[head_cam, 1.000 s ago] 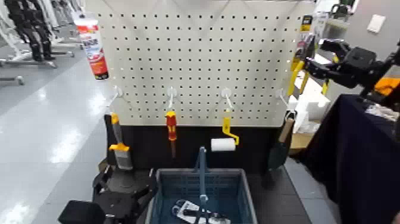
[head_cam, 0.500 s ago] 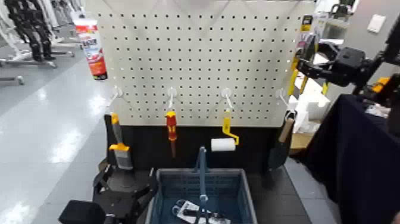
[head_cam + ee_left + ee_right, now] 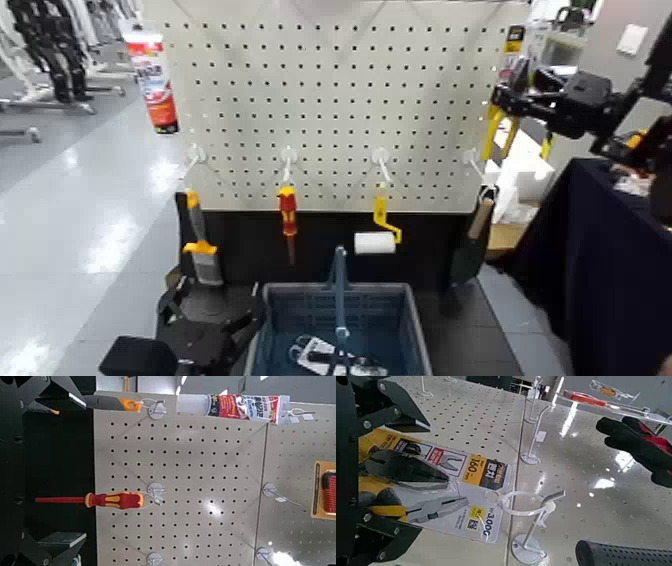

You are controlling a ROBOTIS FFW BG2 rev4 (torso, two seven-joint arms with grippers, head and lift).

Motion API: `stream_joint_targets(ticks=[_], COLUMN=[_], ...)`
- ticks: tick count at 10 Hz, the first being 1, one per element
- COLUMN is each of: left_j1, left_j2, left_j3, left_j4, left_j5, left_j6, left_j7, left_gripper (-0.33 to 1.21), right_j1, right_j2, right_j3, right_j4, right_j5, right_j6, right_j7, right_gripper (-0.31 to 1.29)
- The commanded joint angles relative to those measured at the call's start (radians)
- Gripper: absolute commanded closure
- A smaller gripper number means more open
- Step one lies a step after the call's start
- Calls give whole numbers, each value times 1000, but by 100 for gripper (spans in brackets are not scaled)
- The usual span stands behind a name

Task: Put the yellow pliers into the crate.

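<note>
Since a second ago your right tool (image 3: 505, 98) has shifted left, closer to the pegboard's (image 3: 330, 100) right edge. It is closing on the yellow pliers (image 3: 403, 483), not yet gripping their retail card; in the head view the tool hides most of the pliers, leaving only yellow handles hanging below. The crate (image 3: 395, 318) sits low in front, well apart from the pliers, its near end cut off. Your left tool (image 3: 135, 357) rests beside the crate, open.

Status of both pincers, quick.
Left pincer: low beside the crate, open.
Right pincer: raised at the pegboard's right edge, part open, closing on the yellow pliers.
</note>
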Motion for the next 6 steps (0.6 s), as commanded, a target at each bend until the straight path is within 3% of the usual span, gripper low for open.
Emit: stream_joint_targets(ticks=[1, 6], left_j1=[0, 2], left_j2=[-12, -14], left_j3=[1, -1], left_j4=[1, 1], left_j5=[0, 2], left_j6=[0, 2], left_j7=[0, 0], left_gripper=[15, 15], right_j1=[-2, -7], right_j2=[3, 3], right_j3=[0, -3], right_j4=[-17, -30], right_j5=[21, 41], right_j6=[0, -10], right_j7=[-21, -44], right_gripper=[106, 110])
